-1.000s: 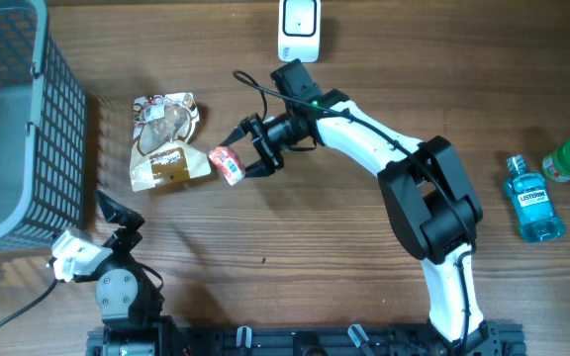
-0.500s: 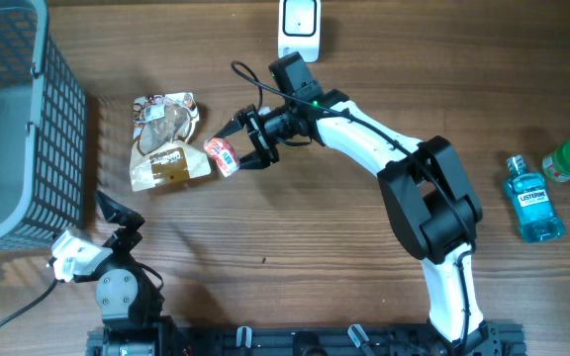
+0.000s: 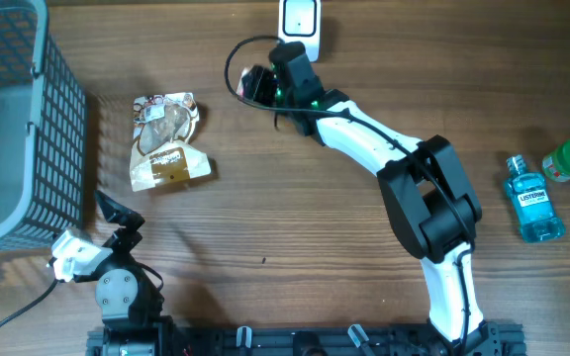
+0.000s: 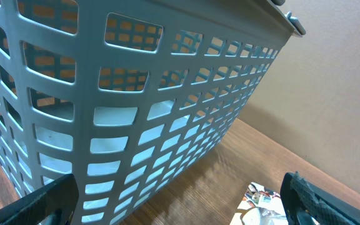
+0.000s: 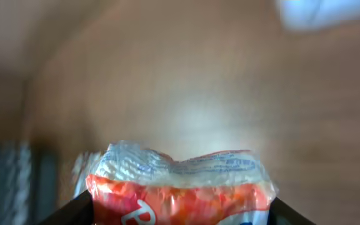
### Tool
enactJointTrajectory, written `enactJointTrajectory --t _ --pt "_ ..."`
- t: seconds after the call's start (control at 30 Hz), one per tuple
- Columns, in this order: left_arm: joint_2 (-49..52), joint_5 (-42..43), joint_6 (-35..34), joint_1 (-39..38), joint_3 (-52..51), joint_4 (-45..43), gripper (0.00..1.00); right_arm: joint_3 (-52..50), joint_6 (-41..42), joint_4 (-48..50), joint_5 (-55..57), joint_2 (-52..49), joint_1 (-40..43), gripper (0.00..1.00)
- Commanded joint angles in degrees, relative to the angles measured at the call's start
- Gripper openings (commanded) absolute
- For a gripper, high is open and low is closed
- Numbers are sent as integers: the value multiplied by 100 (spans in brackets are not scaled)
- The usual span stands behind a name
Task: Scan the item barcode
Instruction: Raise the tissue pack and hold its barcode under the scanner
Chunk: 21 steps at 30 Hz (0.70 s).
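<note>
Orange packet [image 5: 179, 187] held in the half-open right end effector [image 3: 254, 85]

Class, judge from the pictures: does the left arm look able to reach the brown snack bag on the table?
Likely yes: the left gripper is open and empty, bare table lies between it and the snack bag, and the basket stands aside.

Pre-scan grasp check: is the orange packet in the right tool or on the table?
In the right tool: the wrist view shows the orange packet between its fingers, above the table.
</note>
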<state>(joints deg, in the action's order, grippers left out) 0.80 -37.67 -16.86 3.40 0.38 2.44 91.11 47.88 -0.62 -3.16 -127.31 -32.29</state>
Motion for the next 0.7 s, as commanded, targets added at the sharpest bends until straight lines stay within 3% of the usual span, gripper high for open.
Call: enactJointTrajectory --t 0.0,0.1,0.43,0.67 --pt "-42 -35 9 24 -4 42 100 17 -452 509 2194 -74 50 64" --pt "-42 -37 9 24 -4 42 100 17 -901 1147 2826 -76 85 64" --pt "-42 -37 7 24 -4 42 100 26 -2505 3757 2876 -1036 404 61" --pt "-42 -37 9 24 -4 39 100 817 -3001 3825 2841 -1714 566 62"
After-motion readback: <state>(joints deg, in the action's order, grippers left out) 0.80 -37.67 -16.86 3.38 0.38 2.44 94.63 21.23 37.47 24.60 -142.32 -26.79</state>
